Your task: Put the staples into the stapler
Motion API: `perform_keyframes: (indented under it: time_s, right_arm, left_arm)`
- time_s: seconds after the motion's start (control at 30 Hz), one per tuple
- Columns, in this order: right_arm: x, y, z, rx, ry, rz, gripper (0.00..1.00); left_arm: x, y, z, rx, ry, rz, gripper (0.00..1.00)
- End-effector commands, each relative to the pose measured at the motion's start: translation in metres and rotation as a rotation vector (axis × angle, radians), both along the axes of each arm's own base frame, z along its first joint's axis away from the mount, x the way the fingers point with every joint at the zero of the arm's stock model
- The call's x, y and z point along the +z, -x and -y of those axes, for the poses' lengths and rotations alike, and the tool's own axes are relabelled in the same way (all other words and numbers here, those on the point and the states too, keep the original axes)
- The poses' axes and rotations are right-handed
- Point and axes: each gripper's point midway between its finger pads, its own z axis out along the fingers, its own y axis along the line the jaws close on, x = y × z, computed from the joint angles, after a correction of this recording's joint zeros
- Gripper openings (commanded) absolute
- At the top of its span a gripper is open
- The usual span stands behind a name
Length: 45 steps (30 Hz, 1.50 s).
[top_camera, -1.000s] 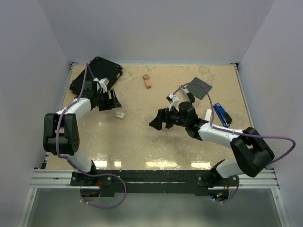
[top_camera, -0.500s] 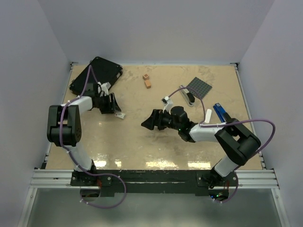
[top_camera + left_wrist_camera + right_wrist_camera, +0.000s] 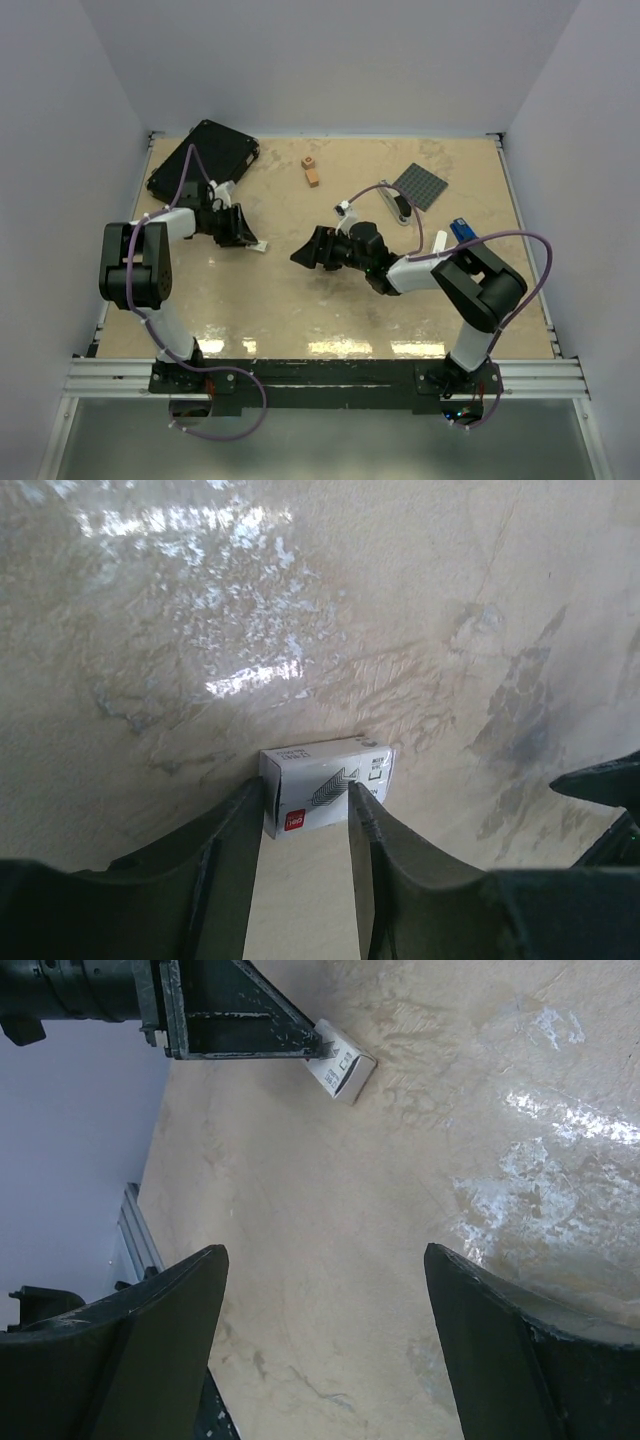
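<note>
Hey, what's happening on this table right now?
The left arm's open tool has its fingertips at the edge of the small white printed staples box, not yet clamped. The right arm's tool hovers open over the tan table, pointed towards that box. The slim silver stapler with a black top lies untouched far right.

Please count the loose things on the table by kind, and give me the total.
Staplers: 2, the silver stapler and the blue stapler
Brown blocks: 2
Small white box: 1
Grey studded plate: 1
Black flat case: 1
White bar: 1
Total: 8
</note>
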Motion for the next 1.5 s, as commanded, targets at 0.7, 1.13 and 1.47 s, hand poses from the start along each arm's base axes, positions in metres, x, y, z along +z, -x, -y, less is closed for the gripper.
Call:
perform_keyframes:
  time_s: [0.7, 1.13, 1.47]
  right_arm:
    - [-0.019, -0.048, -0.04, -0.05, 0.003, -0.023, 0.72]
    - [-0.042, -0.057, -0.051, -0.04, 0.049, -0.058, 0.54]
    - [-0.045, -0.058, -0.053, -0.034, 0.057, -0.064, 0.43]
  left_arm:
    - [0.005, 0.019, 0.039, -0.074, 0.094, -0.024, 0.38]
    - [-0.003, 0.02, 0.041, -0.076, 0.081, -0.043, 0.31]
    - [-0.007, 0.023, 0.045, -0.078, 0.08, -0.06, 0.22]
